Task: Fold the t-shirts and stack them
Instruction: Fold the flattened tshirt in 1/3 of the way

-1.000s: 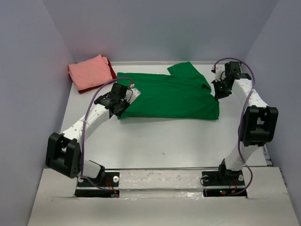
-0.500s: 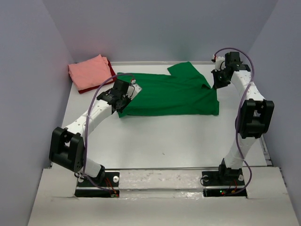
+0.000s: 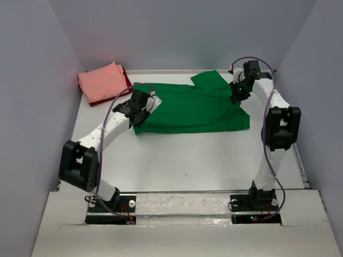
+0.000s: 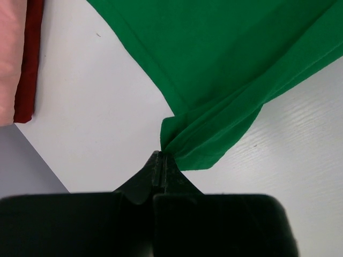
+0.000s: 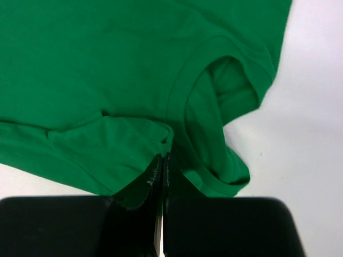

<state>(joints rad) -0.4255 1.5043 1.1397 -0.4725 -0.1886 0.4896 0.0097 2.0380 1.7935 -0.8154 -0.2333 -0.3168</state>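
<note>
Two pinches noted on green t-shirt [image 3: 193, 107], spread at table [image 3: 203, 160] rear: left gripper [image 4: 161, 156] clamped on near-left corner, right gripper [image 5: 162, 156] apparently by a sleeve. Right end drawn inward since a second ago.

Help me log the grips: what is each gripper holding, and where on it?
Both pinch the green t-shirt: the left gripper a bunched corner at its left end, the right gripper a fold at its right end.
</note>
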